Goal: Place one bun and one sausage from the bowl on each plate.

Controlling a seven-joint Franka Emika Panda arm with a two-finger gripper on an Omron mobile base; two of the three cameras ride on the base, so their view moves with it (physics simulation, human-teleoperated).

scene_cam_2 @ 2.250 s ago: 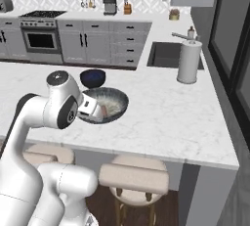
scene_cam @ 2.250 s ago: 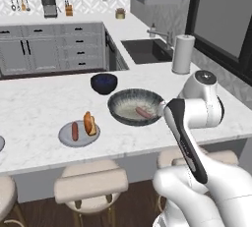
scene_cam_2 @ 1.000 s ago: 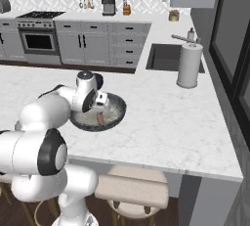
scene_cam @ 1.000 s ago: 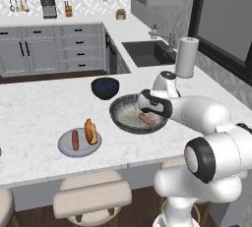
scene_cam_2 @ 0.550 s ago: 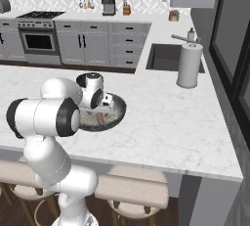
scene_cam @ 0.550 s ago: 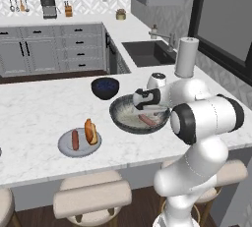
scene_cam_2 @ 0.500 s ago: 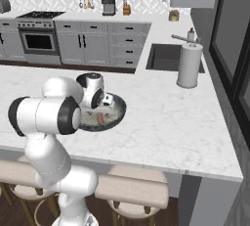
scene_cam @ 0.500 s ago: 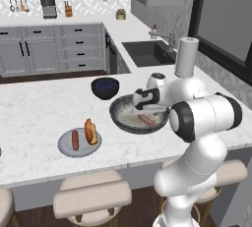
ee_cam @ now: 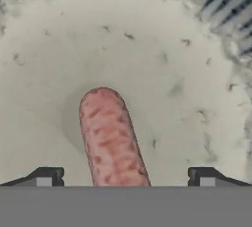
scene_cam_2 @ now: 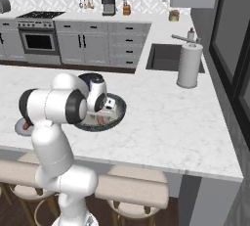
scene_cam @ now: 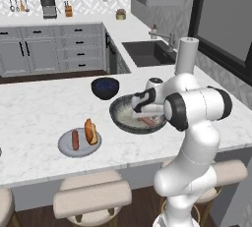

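Note:
The wide grey bowl [scene_cam: 119, 114] sits mid-counter, its speckled inside [ee_cam: 167, 73] spreading across the hand view. A reddish sausage [ee_cam: 111, 140] lies in it, also seen as the sausage [scene_cam: 148, 121] in the left base view and the sausage [scene_cam_2: 100, 120] in the right base view. My gripper [ee_cam: 125, 179] hangs low inside the bowl, open, with one fingertip on each side of the sausage's near end, not closed on it. In the base views the gripper [scene_cam: 144, 114] [scene_cam_2: 103, 115] is down in the bowl [scene_cam_2: 120, 108]. A grey plate [scene_cam: 63, 146] to the left carries a sausage [scene_cam: 75, 139] and a bun [scene_cam: 90, 131].
A small dark blue bowl [scene_cam: 105, 87] stands just behind the grey bowl. A paper towel roll [scene_cam: 185, 55] stands by the sink [scene_cam: 147, 53] at the back right. Stools [scene_cam: 91, 197] line the counter's front edge. My arm hides most of the plate [scene_cam_2: 21, 127] in the right base view.
The arm has moved over from low at the rim, bringing the hand into the grey bowl. Over the last half second it has kept moving.

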